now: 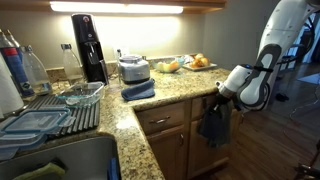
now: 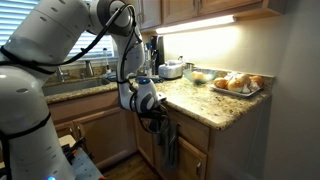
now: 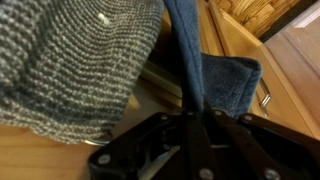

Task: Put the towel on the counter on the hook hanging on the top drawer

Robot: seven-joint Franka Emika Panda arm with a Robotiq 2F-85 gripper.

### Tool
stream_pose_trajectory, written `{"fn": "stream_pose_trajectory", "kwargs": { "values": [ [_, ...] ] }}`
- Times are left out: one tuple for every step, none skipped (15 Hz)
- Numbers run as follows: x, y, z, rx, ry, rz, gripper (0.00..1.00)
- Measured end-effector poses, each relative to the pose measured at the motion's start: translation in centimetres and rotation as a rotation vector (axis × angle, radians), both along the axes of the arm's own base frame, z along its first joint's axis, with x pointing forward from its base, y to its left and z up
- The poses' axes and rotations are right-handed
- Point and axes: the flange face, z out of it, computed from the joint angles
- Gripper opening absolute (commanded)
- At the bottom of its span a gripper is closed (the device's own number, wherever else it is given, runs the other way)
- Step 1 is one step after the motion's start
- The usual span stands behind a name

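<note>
My gripper (image 1: 222, 96) is shut on the slate-blue towel (image 1: 213, 126), which hangs down in front of the wooden fronts at the counter's corner. In the wrist view the closed fingers (image 3: 195, 125) pinch a fold of the towel (image 3: 220, 75). The towel also shows in an exterior view (image 2: 168, 142), below the gripper (image 2: 152, 108). The top drawer (image 1: 165, 121) is just beside the towel, under the speckled granite counter (image 1: 170, 95). I cannot make out the small dark hook in any view.
A grey knitted towel (image 3: 70, 60) fills the left of the wrist view, beside the blue one. A folded blue towel (image 1: 138, 90) lies on the counter near a small appliance (image 1: 133, 69). A tray of food (image 1: 190, 63), a black machine (image 1: 88, 45) and a dish rack (image 1: 50, 115) stand there too.
</note>
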Motion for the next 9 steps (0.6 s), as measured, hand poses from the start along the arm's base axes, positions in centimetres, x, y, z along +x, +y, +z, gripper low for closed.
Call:
{"fn": "stream_pose_trajectory", "kwargs": {
  "values": [
    [0.2,0.0,0.0,-0.001,0.000,-0.001,0.05],
    [0.2,0.0,0.0,-0.002,0.002,-0.001,0.05],
    [0.2,0.0,0.0,-0.004,0.008,-0.001,0.06],
    [0.1,0.0,-0.2,-0.006,0.019,-0.001,0.06],
    [0.1,0.2,-0.3,-0.010,0.033,-0.001,0.05],
    [0.0,0.4,-0.4,-0.015,0.047,0.002,0.05],
    [-0.1,0.7,-0.5,-0.021,0.061,0.006,0.05],
    [-0.2,1.0,-0.3,-0.029,0.070,0.009,0.05],
    [-0.2,1.4,-0.1,-0.037,0.074,0.011,0.05]
  ]
}}
